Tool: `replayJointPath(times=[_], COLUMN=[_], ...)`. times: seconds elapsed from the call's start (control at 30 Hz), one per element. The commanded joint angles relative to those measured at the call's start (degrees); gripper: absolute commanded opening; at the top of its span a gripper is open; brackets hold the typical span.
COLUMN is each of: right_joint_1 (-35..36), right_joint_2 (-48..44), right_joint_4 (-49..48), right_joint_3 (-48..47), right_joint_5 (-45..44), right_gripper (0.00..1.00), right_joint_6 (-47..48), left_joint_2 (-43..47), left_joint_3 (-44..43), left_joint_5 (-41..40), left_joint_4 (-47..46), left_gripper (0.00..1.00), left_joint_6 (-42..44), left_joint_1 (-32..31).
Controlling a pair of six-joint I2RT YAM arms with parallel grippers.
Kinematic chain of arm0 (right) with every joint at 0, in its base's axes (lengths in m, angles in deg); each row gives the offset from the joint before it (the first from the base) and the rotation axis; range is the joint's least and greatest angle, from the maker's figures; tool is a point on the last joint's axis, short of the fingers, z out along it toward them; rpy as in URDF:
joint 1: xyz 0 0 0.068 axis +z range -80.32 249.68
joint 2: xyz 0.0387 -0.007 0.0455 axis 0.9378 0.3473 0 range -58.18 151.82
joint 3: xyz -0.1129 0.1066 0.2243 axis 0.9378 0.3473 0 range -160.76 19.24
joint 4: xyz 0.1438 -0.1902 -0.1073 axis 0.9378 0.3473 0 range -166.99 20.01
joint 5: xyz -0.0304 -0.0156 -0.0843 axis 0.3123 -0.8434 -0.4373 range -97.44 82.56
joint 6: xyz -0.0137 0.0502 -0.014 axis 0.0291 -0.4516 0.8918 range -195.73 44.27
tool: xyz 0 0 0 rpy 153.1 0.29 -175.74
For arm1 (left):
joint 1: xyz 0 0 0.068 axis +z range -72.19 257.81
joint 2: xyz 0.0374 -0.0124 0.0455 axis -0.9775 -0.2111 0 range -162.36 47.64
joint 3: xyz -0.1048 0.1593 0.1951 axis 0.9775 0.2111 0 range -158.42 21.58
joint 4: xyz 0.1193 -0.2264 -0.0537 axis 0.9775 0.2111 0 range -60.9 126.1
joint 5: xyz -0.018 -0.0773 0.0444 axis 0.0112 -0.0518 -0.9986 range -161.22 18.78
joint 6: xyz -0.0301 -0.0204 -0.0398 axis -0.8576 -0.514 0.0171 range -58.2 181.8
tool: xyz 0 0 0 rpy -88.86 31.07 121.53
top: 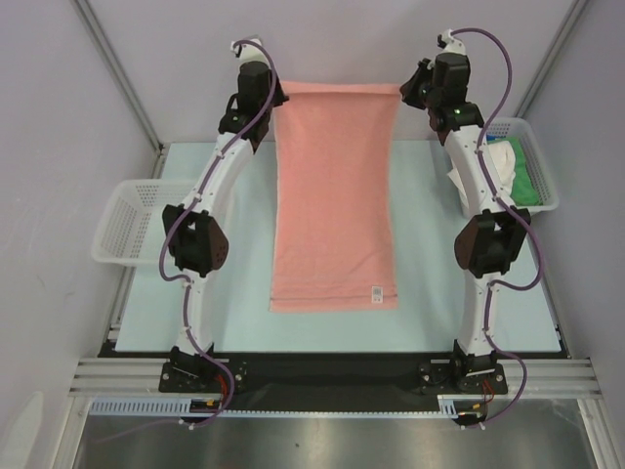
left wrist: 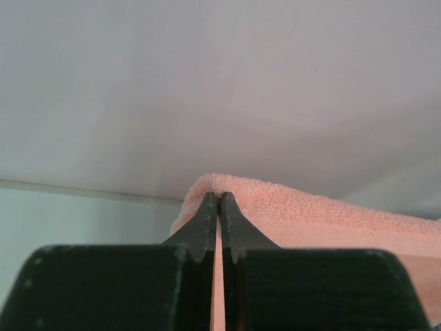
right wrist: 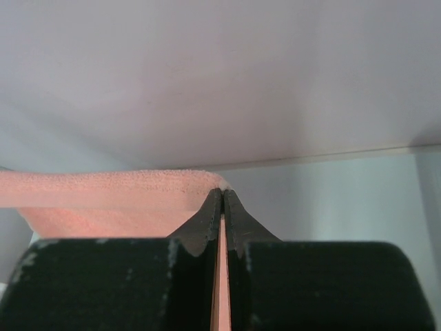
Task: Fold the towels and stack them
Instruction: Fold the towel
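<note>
Both arms are reaching toward the far end of the table. The left gripper is pinching the far-left corner of the pink towel, jaws pressed tight on the cloth. The right gripper is doing the same at the far-right corner. The towel's far edge is running straight between them, and the rest is lying lengthwise down the table's middle, tag at the near-right corner. The right basket is holding white and green cloths. The left basket is sitting at the table's left side.

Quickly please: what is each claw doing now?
Left claw: closed on the pink towel.
Right claw: closed on the pink towel too.
</note>
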Motion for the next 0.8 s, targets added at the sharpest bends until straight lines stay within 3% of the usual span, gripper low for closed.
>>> replayJointPath(times=[0.0,0.2,0.47,0.77], right_joint_1=[-1.3,-1.3,-1.3,-0.8], right_joint_2=[-2.9,-11.0,-26.8,-41.0], right_joint_4=[-1.0,3.4,2.6,5.9], right_joint_3=[2.3,11.8,37.8,54.9], right_joint_5=[-0.3,1.2,3.8,6.2], right_gripper=[0.00,0.00,0.00,0.00], right_joint_6=[0.4,-1.7,-5.2,-6.1], left_joint_2=[2.3,12.1,30.0,43.5], left_joint_3=[-1.0,15.2,41.1,59.7], left_joint_5=[-1.2,-1.3,-1.1,-0.4], left_joint_4=[-2.5,-2.4,-3.7,-0.8], left_gripper=[0.00,0.01,0.00,0.00], left_joint_6=[0.7,-2.2,-6.2,-9.4], left_joint_1=[1.1,1.0,-0.3,-3.7])
